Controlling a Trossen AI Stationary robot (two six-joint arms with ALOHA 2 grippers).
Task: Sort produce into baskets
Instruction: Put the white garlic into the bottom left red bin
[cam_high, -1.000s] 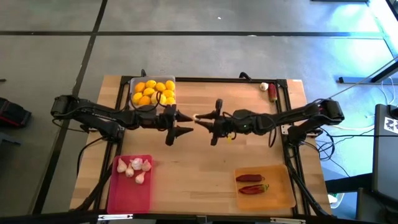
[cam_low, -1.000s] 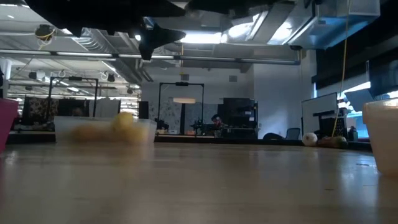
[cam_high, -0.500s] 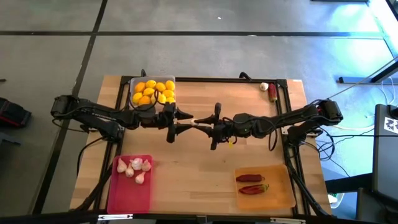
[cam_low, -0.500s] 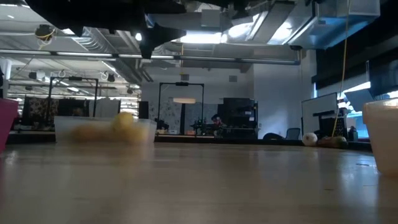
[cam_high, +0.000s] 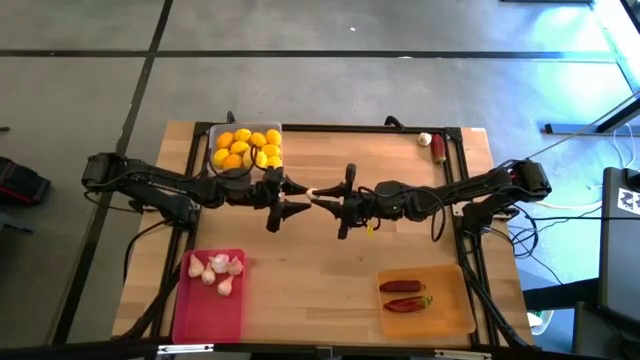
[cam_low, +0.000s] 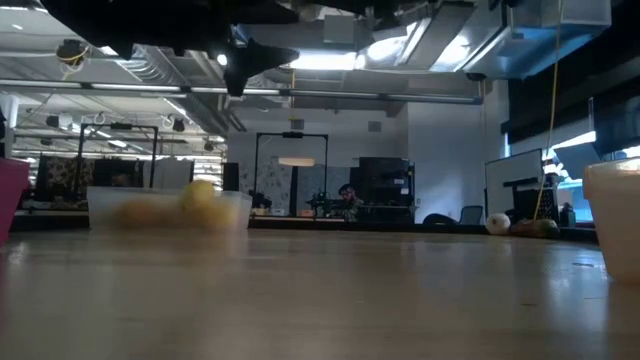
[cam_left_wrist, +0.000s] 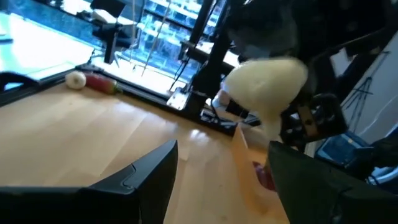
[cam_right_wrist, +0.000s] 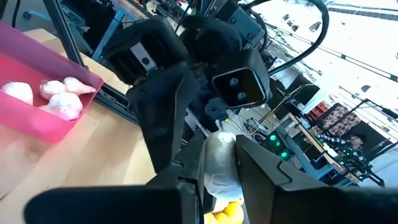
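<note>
I pinch a garlic bulb (cam_high: 314, 191) in my right gripper (cam_high: 322, 196), held above mid-table and pointing left. My left gripper (cam_high: 298, 196) faces it, jaws open with the bulb just off one fingertip, not yet closed. The pink basket (cam_high: 209, 316) lies at the near left, nearer my left arm.

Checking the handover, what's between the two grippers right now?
A garlic bulb, held by the right gripper, sits just off the tip of one of the left gripper's open fingers. The high and wrist views show it.
</note>
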